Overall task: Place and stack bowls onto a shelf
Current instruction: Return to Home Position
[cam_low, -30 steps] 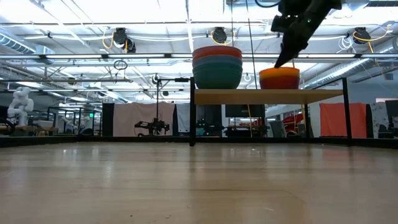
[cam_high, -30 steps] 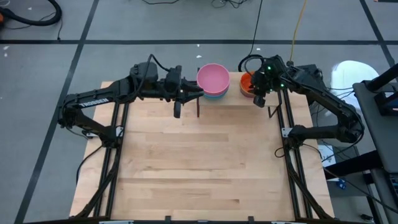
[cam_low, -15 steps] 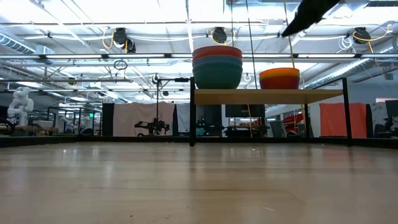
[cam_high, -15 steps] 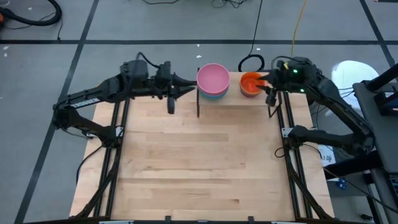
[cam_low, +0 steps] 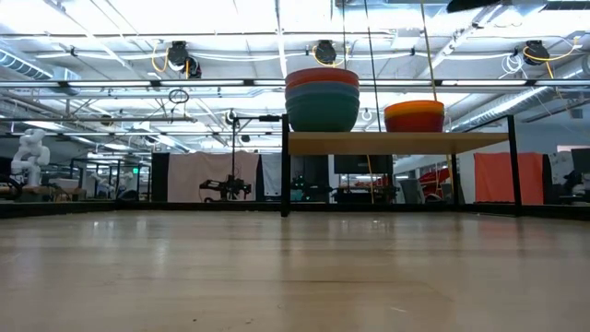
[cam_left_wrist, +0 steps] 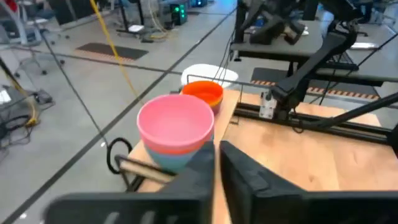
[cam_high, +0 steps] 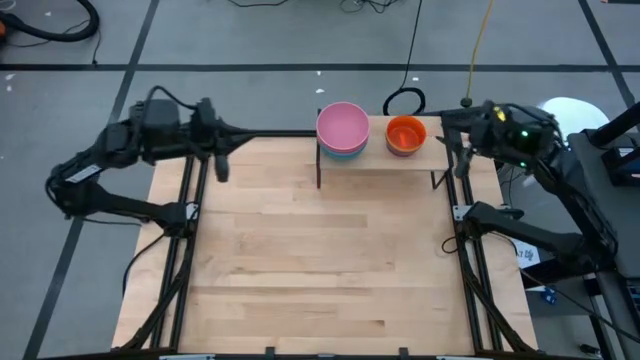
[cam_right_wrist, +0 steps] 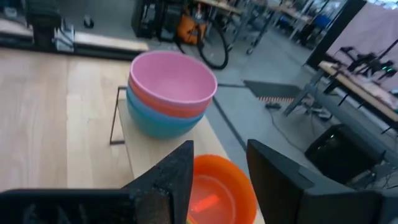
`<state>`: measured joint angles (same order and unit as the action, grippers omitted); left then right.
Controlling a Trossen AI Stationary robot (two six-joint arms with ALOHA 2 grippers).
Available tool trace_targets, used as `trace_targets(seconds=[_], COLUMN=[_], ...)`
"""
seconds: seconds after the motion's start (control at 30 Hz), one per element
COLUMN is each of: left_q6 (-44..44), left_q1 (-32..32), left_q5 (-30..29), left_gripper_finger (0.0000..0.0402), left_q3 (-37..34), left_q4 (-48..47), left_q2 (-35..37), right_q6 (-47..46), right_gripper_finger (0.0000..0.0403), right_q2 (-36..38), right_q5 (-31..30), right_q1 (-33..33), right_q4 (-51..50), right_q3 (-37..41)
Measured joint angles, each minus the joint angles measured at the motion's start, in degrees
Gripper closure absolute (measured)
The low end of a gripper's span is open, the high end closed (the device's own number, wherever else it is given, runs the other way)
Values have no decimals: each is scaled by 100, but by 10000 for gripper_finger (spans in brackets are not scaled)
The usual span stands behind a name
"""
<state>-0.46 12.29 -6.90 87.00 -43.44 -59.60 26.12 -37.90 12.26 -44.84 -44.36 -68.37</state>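
Orange bowl (cam_high: pixel 405 134) atop shelf (cam_high: pixel 375 160), near right claw (cam_right_wrist: pixel 219 152), not touching.

Robotics lab, white humanoid robot (cam_low: pixel 29 152) in the background, ceiling trusses (cam_low: pixel 138 85), taped grey floor (cam_high: pixel 250 40), loose cables (cam_high: pixel 404 101)

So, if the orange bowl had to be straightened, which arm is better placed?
Right: the right gripper sits just beside the orange bowl on the shelf; the left gripper is farther off, beyond the pink bowl.
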Motion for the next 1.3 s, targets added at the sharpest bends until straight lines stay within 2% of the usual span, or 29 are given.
trace_targets(seconds=[0.1, 0.4, 0.57, 0.8, 1.1, 1.3], left_q6=[-162, -794, -939, -1220, -1214, -1322], left_q1=[0, 0, 0, 0, 0, 0], left_q5=[-68, -301, -303, -313, -316, -316], left_gripper_finger=[394, 396, 398, 398, 394, 394], left_q3=[1, 0, 0, 0, -5, -284], left_q4=[-511, -1809, -2312, -3138, -3668, -3748], left_q2=[272, 1025, 1389, 1841, 2627, 3409], right_q6=[-38, 6, -287, -349, -915, -1188], right_gripper_finger=[264, 264, 264, 264, 264, 264], right_q2=[208, 898, 1147, 1383, 1610, 1725], right_q5=[1, 2, 8, 5, 7, 10], right_q1=[0, 0, 0, 0, 0, 0], right_q4=[0, -98, -137, -732, -1270, -1460], right_q3=[-3, -3, -14, -12, -10, -10])
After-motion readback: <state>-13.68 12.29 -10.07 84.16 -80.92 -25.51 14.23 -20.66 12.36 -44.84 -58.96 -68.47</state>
